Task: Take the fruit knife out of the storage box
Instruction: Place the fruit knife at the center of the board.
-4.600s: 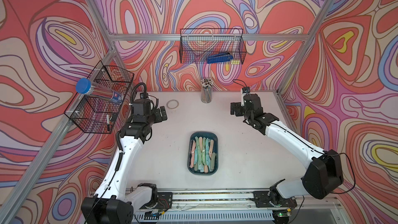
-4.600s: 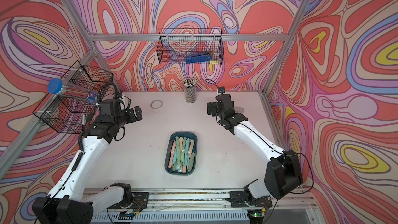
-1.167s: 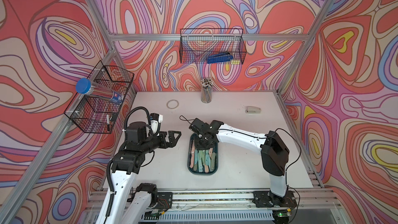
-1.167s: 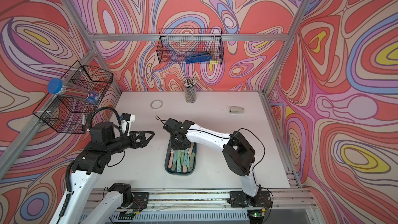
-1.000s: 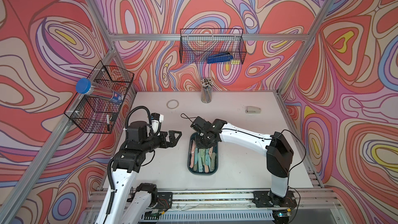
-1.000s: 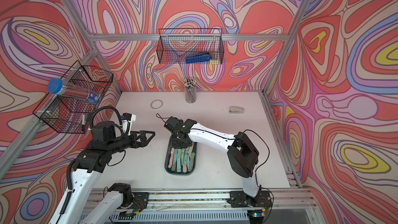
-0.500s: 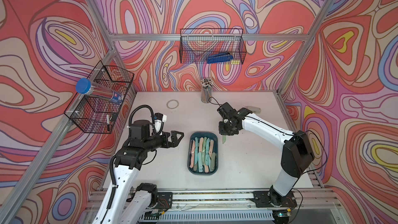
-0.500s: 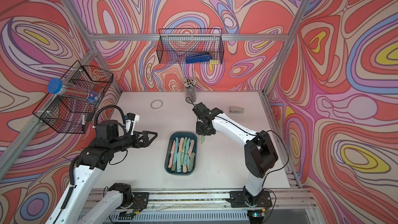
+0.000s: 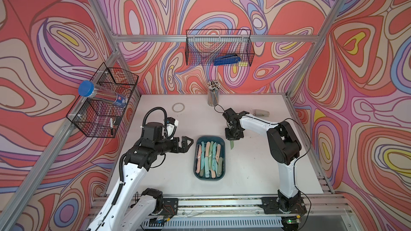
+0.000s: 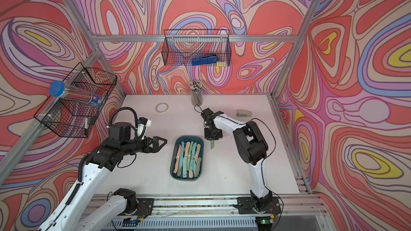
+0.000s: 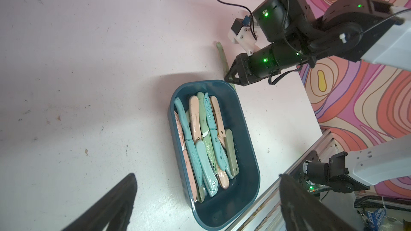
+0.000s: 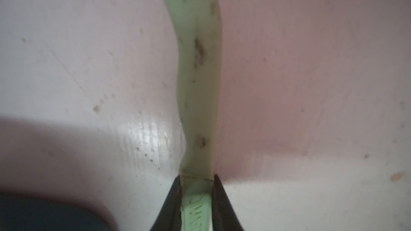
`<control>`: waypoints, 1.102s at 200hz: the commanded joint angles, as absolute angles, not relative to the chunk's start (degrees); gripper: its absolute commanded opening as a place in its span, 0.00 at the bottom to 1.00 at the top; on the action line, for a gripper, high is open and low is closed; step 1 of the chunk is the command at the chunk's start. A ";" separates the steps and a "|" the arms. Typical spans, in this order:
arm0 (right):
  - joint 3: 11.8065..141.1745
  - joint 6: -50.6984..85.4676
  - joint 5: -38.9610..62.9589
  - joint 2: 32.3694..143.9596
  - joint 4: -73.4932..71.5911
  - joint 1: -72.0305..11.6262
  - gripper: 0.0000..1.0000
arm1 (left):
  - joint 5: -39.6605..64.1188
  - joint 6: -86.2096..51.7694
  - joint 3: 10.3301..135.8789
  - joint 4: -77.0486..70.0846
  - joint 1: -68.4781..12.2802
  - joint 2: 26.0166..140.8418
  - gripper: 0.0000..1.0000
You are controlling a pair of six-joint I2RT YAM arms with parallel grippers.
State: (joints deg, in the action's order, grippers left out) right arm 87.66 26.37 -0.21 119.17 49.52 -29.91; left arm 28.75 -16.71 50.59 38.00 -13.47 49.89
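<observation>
The storage box (image 9: 209,178), a dark teal tub, sits mid-table in both top views (image 10: 186,179) and holds several pastel knives (image 9: 210,156). My right gripper (image 9: 232,138) is shut on a pale green fruit knife (image 9: 231,144) outside the box, just past its far right corner and low over the table. In the right wrist view the knife (image 12: 198,85) runs straight out from between the fingers (image 12: 219,198). My left gripper (image 9: 188,143) hovers open left of the box with nothing in it. The left wrist view shows the box (image 11: 222,207) and the held knife (image 11: 222,56).
A pencil cup (image 9: 213,96), a white ring (image 9: 178,107) and a grey stapler (image 9: 261,113) lie at the table's back. Black wire baskets hang on the back wall (image 9: 219,50) and on the left frame (image 9: 104,105). An aluminium rail (image 9: 222,203) runs along the front.
My right gripper has lifted the green knife out of the box's far end and carried it right, to beside the box. The left arm has moved closer to the box.
</observation>
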 commanded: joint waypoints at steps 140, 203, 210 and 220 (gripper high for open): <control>90.13 25.93 1.62 121.32 49.20 -27.95 0.26 | 24.53 -15.47 51.77 40.17 -16.34 50.27 0.99; 88.88 27.45 1.32 114.76 50.61 -28.17 0.38 | 24.32 -15.38 51.92 40.19 -16.35 50.19 0.99; 88.44 27.85 1.09 113.37 50.70 -28.37 0.38 | 24.27 -15.38 51.78 40.25 -16.35 50.19 0.99; 87.78 28.54 0.98 111.02 50.64 -28.93 0.38 | 23.97 -15.47 51.77 40.22 -16.39 50.05 0.99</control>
State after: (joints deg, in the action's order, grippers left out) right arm 89.17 26.74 1.37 117.80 49.89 -28.21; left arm 24.95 -16.47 50.59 38.02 -16.14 50.46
